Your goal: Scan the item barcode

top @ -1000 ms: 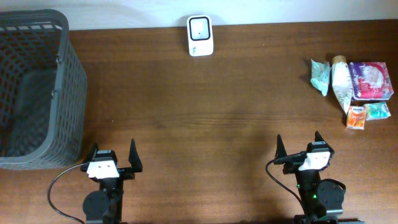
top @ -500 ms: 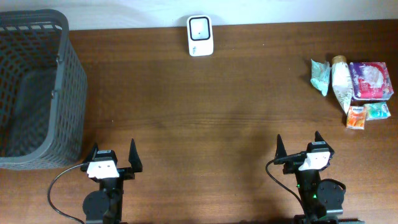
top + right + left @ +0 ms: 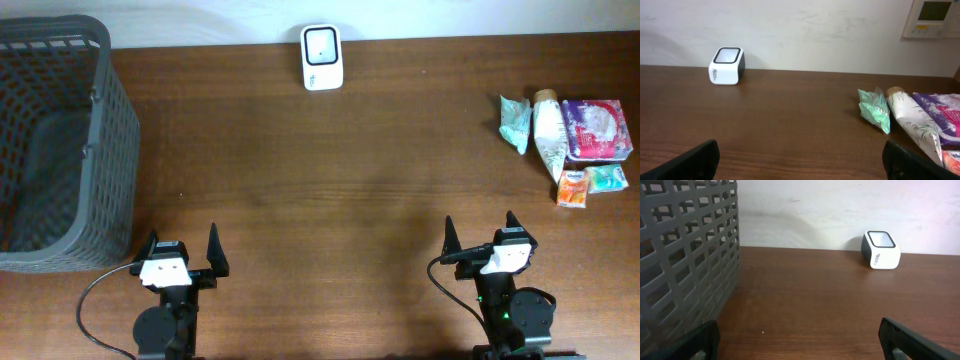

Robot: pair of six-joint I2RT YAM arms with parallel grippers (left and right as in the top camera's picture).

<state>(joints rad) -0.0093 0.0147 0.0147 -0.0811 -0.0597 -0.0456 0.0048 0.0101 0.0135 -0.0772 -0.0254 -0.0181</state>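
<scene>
Items to scan: a small cluster of packets (image 3: 565,140) lies on the far right side of the table, untouched and well apart from both arms.
Teal packet (image 3: 515,121): crumpled, at the left edge of the cluster, just beside the white pouch.
White pouch (image 3: 548,135): long, with a tan cap at its far end, lying flat between the teal packet and the purple packet.
Purple packet (image 3: 596,129): the largest piece, at the cluster's right edge.
Small packets: an orange one (image 3: 571,188) and a pale teal one (image 3: 607,178) sit side by side at the near edge of the cluster.
Barcode scanner (image 3: 322,57): a white block with a dark window on top, standing at the far edge of the table near the middle, close to the wall.
Right gripper (image 3: 480,226): at the near edge of the table on the right, fingers spread wide with nothing between them, in line with the items but well short of them.
Left gripper (image 3: 182,240): at the near edge on the left, fingers likewise spread wide around bare tabletop.
Basket (image 3: 112,150): dark grey plastic mesh, at the table's left end, just beyond the left gripper.
Table (image 3: 330,180): dark brown wood.
Wall panel (image 3: 935,17): a pale control unit on the wall, seen only from the right wrist camera, above the items.
</scene>
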